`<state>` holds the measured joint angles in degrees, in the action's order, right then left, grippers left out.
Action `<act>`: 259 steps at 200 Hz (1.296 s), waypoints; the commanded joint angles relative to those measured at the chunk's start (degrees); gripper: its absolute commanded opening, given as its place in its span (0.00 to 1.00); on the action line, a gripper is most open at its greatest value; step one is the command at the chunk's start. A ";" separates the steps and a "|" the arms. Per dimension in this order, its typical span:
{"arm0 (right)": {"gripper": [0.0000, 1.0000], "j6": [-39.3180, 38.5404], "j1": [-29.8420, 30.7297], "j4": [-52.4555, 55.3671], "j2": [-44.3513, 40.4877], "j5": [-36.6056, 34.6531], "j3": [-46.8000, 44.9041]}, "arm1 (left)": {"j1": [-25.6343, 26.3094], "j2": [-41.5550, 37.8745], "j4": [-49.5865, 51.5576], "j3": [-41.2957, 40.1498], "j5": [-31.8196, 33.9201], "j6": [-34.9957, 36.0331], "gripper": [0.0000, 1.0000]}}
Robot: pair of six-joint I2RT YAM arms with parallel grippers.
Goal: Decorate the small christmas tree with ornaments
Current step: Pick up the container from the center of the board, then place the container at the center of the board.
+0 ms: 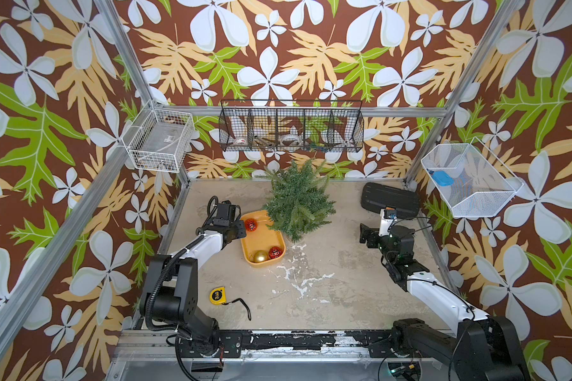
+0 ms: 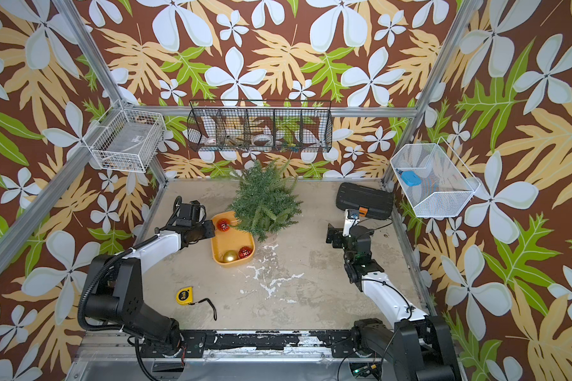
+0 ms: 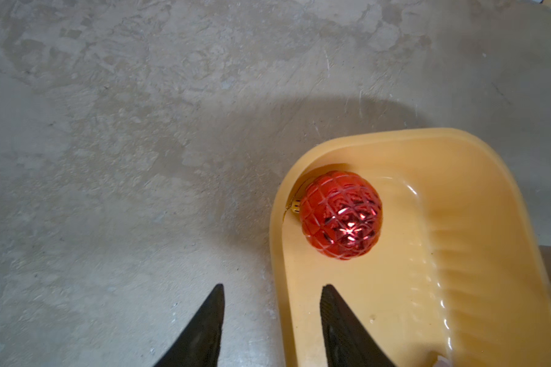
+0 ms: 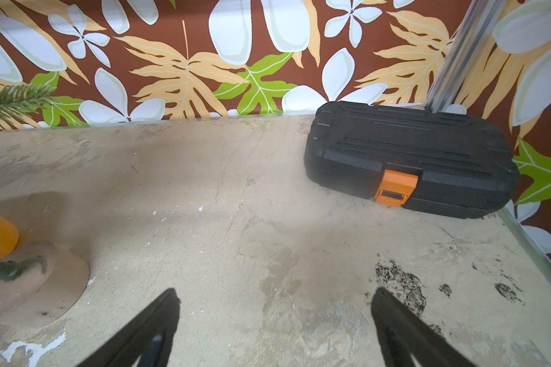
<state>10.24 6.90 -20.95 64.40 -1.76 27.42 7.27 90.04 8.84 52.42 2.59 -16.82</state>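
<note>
Yellow tape measure (image 1: 219, 295) front-left, blk case (image 1: 390, 199) back-right corner.

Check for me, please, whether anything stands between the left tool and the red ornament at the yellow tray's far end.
Nothing visible fills the gap between the left tool and the red ornament. However, the yellow tray has its rim running below the tool's opening, and the ornament sits tucked in the tray's corner.

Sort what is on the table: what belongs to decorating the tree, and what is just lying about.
Job:
small christmas tree
red bauble
second red bauble
gold bauble
yellow tray holding all three

Lying about:
tape measure
black case
</note>
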 commanded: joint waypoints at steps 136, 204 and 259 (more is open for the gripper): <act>0.95 0.35 0.13 0.80 -0.90 0.18 0.36 | 0.68 -2.79 4.55 -2.81 -3.70 0.01 0.00; 0.93 3.20 0.05 3.08 -5.38 2.87 -1.08 | 10.50 -14.57 5.98 -11.67 -5.23 -6.17 0.00; 0.93 3.29 0.05 5.56 -9.11 3.59 -2.32 | 22.99 -19.66 4.51 -15.58 -0.37 -14.56 0.00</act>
<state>13.13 6.90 -16.36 56.27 1.45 25.45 26.35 71.70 14.90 37.41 -0.73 -25.41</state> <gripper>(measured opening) 0.925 0.089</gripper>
